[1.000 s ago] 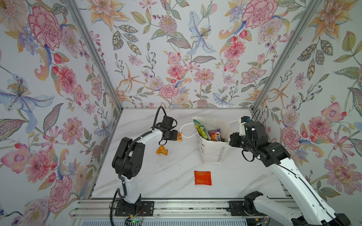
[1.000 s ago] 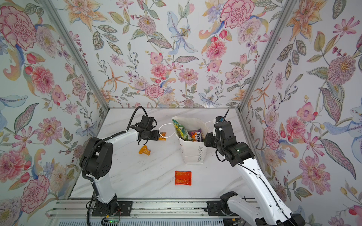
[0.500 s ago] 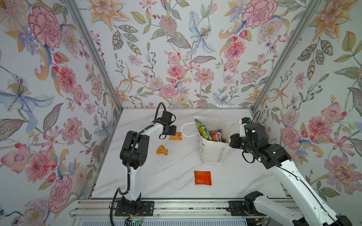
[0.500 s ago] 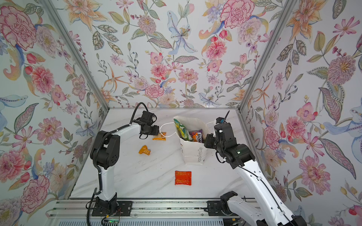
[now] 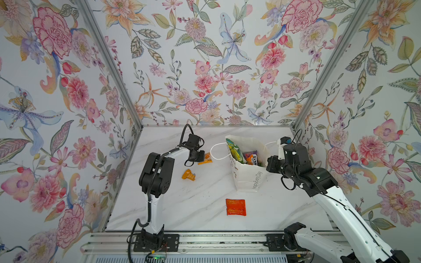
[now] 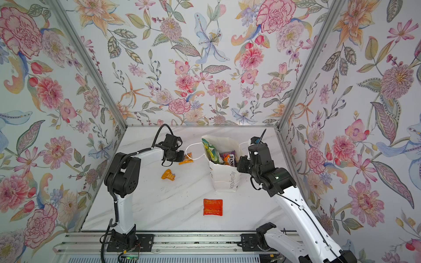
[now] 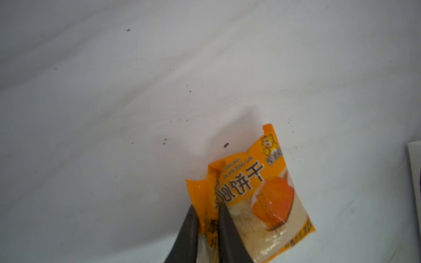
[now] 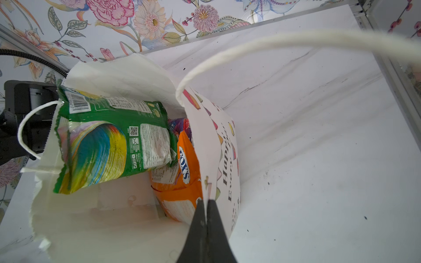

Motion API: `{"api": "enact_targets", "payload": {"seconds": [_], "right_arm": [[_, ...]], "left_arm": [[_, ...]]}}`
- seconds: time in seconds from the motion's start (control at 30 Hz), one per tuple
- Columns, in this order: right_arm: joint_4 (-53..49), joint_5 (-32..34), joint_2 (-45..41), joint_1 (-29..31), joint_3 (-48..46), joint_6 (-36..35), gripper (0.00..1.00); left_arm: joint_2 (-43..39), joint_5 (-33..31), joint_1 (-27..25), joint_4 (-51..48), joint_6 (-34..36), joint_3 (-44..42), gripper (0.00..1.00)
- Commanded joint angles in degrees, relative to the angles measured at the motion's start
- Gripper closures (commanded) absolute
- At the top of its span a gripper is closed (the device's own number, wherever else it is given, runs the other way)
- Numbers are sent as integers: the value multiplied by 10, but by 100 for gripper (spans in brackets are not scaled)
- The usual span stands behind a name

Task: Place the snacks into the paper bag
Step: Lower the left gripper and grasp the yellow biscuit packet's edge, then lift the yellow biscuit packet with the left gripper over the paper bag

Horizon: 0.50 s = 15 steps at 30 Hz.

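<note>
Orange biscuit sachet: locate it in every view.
Top view: orange biscuit sachet left of the paper bag.
Top view: orange biscuit sachet left of the paper bag.
Left wrist: pinched in the left gripper.
Right wrist: not in it.
Shared landmark: the paper bag.

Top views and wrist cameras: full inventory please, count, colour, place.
paper bag: 1, white, upright, back right of centre
chip packet: 1, green, inside bag
FOX'S packet: 1, orange, inside bag
hidden packet: at least 1, purple, inside bag
biscuit sachet: 1, orange, left of bag
crumpled sachet: 1, orange, table, left of centre
flat packet: 1, red-orange, table front
table: 1, white marble
left gripper: 1, black, shut on biscuit sachet
right gripper: 1, black, shut on bag rim
</note>
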Motion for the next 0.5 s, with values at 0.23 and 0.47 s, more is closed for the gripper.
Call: {"api": "enact_targets", "payload": {"seconds": [0.23,0.47], "right_arm": [[14,12,-20,11,-12,10,100],[14,18,-23,12,-12,14,100]], "left_arm": [[-106,-19,-1,62,-36,-91,100],[-257,-40,-2,142,-70,-215,100]]}}
